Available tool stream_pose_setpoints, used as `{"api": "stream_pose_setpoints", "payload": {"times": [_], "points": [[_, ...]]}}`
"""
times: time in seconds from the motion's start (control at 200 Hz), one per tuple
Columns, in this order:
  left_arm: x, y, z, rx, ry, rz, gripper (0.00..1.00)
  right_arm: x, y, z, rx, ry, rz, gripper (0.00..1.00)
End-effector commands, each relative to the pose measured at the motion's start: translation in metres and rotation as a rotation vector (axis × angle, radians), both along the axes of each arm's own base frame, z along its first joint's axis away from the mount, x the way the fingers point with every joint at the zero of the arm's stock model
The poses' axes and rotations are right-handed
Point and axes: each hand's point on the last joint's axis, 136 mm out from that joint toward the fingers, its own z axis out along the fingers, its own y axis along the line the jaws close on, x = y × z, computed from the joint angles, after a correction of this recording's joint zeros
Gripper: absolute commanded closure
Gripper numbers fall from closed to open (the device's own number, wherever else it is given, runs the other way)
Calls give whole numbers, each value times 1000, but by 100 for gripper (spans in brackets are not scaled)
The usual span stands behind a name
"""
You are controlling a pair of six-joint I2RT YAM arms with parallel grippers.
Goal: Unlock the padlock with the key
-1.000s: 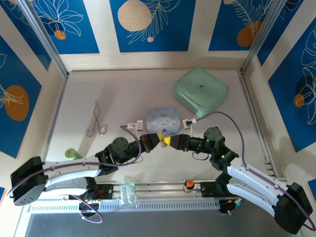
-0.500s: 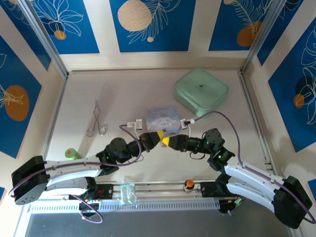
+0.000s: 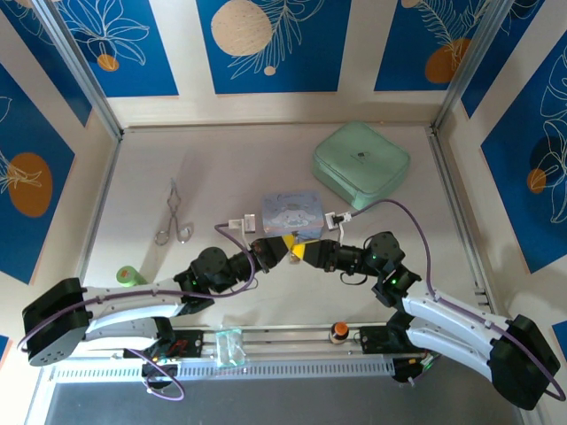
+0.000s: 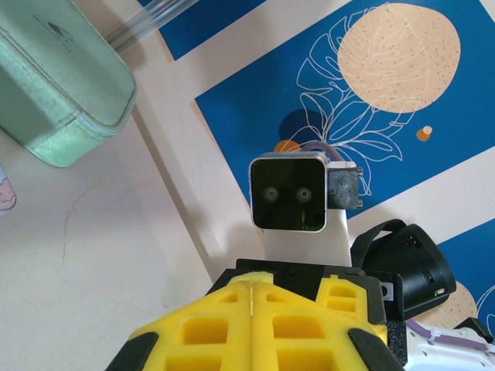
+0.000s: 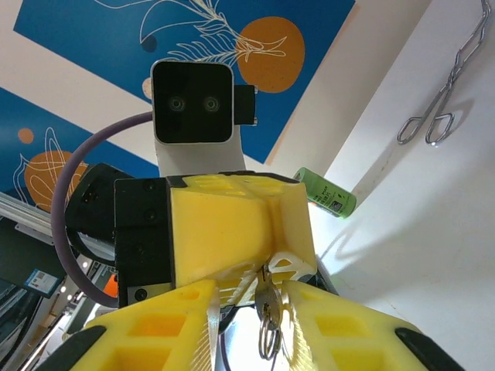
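- The left hand (image 3: 282,247) and the right hand (image 3: 302,254) meet tip to tip above the tabletop (image 3: 221,168), on the near side of a blue tin (image 3: 292,212).
- Left hand: its yellow fingers (image 4: 232,297) are pressed flat together. I cannot tell what, if anything, is pinched between them.
- The padlock (image 5: 264,297) looks like a tiny brassy piece with a thin silver loop. It is clear of the tabletop, right at the left hand's fingertips, with the loop end toward the right hand's camera.
- Right hand: partly open, with one finger on each side of the padlock. A dark gap shows on one side, so it has not clamped the padlock.
- The key is too small or too hidden to pick out.
- A pair of forceps (image 3: 174,217) lies flat on the left of the tabletop, well apart from both hands.
- A small green tube (image 3: 130,275) lies by the near left edge.
- A pale green zip case (image 3: 361,165) sits at the far right.
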Motion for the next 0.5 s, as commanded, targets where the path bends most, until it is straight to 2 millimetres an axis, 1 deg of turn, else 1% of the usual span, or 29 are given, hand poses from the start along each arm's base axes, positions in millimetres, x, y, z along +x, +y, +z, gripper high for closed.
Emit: {"api": "stream_pose_setpoints", "payload": {"times": [0.0, 0.06, 0.14, 0.165, 0.21, 0.265, 0.285, 0.36, 0.4, 0.495], "points": [[-1, 1, 4, -26, -17, -3, 100, 1, 3, 8, 23, -26, 7, 75], [-1, 2, 4, -30, -17, -3, 100, 1, 4, 8, 24, -22, 11, 81], [-1, 2, 4, -29, -18, -2, 100, 2, 4, 7, 25, -18, 5, 83], [-1, 2, 3, -29, -15, -2, 100, 2, 4, 6, 26, -17, 2, 85], [-1, 3, 2, -30, -13, 1, 100, 3, 3, 6, 27, -18, -3, 87], [-1, 3, 1, -31, -10, 2, 100, 3, 3, 6, 27, -18, -7, 92], [-1, 4, 1, -31, -7, 2, 100, 3, 3, 6, 26, -18, -9, 95], [-1, 4, -1, -29, -5, 3, 100, 3, 3, 4, 21, -15, -10, 97], [0, 4, -1, -31, -5, 8, 100, 3, 3, 3, 16, -11, -9, 100], [1, 7, -3, -32, 1, 19, 100, 3, 3, -1, 8, -2, -8, 100]]}}
